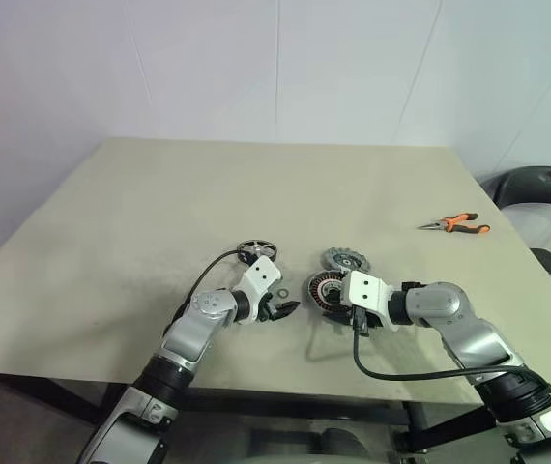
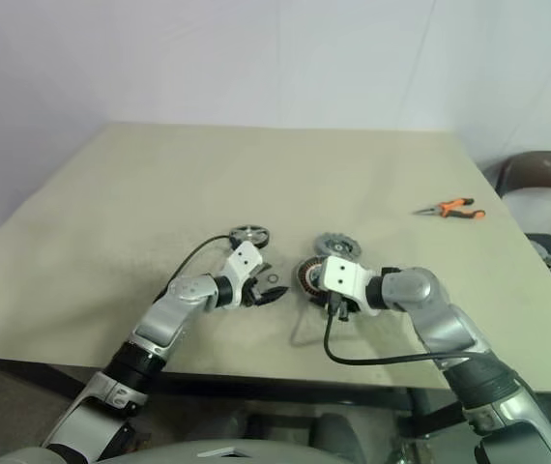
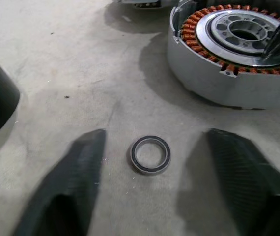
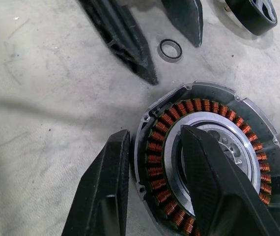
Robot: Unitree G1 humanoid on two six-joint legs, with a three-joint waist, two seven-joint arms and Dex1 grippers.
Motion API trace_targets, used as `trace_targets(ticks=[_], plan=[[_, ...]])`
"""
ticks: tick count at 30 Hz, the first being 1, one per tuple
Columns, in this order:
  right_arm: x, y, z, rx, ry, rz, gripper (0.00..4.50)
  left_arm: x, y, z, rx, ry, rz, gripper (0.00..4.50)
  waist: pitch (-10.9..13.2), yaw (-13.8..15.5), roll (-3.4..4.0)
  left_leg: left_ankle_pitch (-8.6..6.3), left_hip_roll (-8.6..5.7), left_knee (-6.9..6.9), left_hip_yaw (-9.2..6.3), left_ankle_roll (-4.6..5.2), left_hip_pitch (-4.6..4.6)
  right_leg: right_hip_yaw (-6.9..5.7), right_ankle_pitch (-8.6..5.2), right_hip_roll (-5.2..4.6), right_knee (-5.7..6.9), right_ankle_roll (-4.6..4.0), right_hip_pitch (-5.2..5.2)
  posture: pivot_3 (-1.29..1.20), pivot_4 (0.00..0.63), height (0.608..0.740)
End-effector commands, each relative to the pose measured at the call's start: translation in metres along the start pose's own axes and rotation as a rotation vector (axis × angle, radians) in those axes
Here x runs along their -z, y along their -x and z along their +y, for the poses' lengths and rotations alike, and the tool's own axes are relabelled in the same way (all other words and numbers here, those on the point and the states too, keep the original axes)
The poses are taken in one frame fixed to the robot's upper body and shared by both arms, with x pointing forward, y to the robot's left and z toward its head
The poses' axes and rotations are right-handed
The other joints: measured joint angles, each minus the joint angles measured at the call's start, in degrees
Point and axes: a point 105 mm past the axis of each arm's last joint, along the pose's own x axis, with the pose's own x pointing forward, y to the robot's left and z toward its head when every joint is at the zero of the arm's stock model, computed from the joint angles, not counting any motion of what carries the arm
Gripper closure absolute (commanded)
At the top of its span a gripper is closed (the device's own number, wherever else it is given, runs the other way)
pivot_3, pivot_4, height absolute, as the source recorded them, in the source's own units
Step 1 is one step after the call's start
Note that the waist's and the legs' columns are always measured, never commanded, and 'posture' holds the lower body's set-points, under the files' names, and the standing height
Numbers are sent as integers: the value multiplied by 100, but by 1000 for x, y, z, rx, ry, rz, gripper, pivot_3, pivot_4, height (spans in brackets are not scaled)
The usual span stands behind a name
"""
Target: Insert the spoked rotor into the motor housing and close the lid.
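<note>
A beige worktop (image 1: 159, 213) with a faintly scuffed surface carries five loose items. Near the front edge, about midway across, stands the open motor housing (image 1: 326, 289), a squat round shell showing copper windings around a silver hub. Just behind it lies the lid (image 1: 344, 259), a grey ribbed cap. To the left of these lies the spoked rotor (image 1: 257, 250), apart from both. A small metal ring (image 3: 151, 154) lies flat on the bare surface between rotor and housing. Orange-handled pliers (image 1: 454, 225) rest well apart, near the right edge.
</note>
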Motion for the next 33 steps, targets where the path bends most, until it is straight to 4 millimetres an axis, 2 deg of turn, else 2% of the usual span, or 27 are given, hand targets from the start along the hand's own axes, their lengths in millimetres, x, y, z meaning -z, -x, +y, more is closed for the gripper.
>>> trace_targets(ticks=[1,2,4,5,6,7,8,9,11,12,14,17,19,20,24,28,32,33], plan=[[18,-2,8,-31,-37,68,2822,33,20,32,-70,43,106,2354,-1,-61,79,3,22,13,-2,-5,-3,-64,18,-8,-31,-36,-2,0,0,740],[19,-3,7,-30,-36,69,2822,36,22,35,-67,44,112,2628,0,-109,134,4,71,81,-7,-7,-10,-133,34,-6,-61,-61,20,0,0,740],[19,-4,5,-28,-34,71,2822,40,26,38,-60,40,116,2628,-13,-242,232,-11,157,115,-56,-41,-6,-307,60,-12,-138,-86,108,0,0,740],[18,-4,4,-26,-33,71,2822,41,27,39,-54,39,116,2628,-60,-284,310,-23,197,117,-106,-59,-34,-396,84,11,-262,-58,211,0,0,740],[18,-5,4,-25,-32,71,2822,42,27,39,-48,38,117,2628,-85,-314,261,-24,221,64,-149,-58,-55,-435,111,45,-342,-47,267,0,0,740],[18,-5,3,-23,-32,71,2822,43,27,39,-40,38,117,2628,-91,-270,169,-23,220,56,-135,-57,-101,-382,109,45,-132,-54,248,0,0,740],[18,-6,3,-22,-31,71,2822,44,28,39,-34,39,117,2628,-114,-232,55,-23,191,52,-75,-56,-98,-264,-91,42,119,-28,291,0,0,740],[18,-6,2,-21,-31,72,2822,45,28,39,-27,39,117,2628,-91,-216,51,-21,145,58,-60,-56,-78,-166,-351,29,89,57,308,0,0,740],[17,-8,2,-17,-31,72,2822,46,28,38,-18,41,119,2628,-75,-232,55,-17,134,26,-79,-64,-31,-191,-343,-1,87,30,300,0,0,740],[17,-8,2,-17,-31,72,2822,46,28,38,-12,39,119,2628,-73,-232,76,-15,143,6,-60,-67,-9,-196,-324,-13,80,-3,308,0,0,740],[17,-9,2,-15,-32,71,2822,46,28,36,-3,34,114,2628,-69,-239,119,-15,166,3,-52,-68,23,-218,-316,-15,52,-13,344,0,0,740],[16,-10,3,-14,-33,68,2822,43,28,32,6,29,94,3134,-76,-242,125,-15,187,-5,-52,-68,36,-242,-301,-14,7,-7,371,0,0,740],[16,-10,3,-12,-33,68,2822,42,27,25,12,34,93,3718,-83,-246,125,-15,187,-5,-47,-68,36,-242,-295,-24,-6,1,371,0,0,740],[16,-10,3,-11,-33,67,2822,40,27,22,13,35,93,3804,-87,-247,127,-15,187,-3,-41,-68,38,-243,-290,-32,-10,9,369,0,0,740],[16,-10,3,-9,-30,67,2822,32,28,7,18,31,87,3804,-91,-259,115,-15,186,3,-32,-69,38,-243,-272,-46,-47,39,366,0,0,740],[15,-10,3,-9,-28,65,2822,28,29,4,14,38,89,3804,-90,-257,112,-16,184,0,-32,-70,29,-243,-237,-57,-99,62,353,0,0,740],[14,-10,2,-10,-27,63,2822,19,26,18,-18,37,58,3804,-87,-229,108,-17,180,-2,-19,-71,21,-244,-222,-77,-103,65,328,0,0,740],[13,-10,2,-10,-26,62,2822,18,22,27,-39,43,54,3804,-86,-226,108,-17,180,-2,-17,-71,19,-246,-216,-80,-103,63,323,0,0,740]])
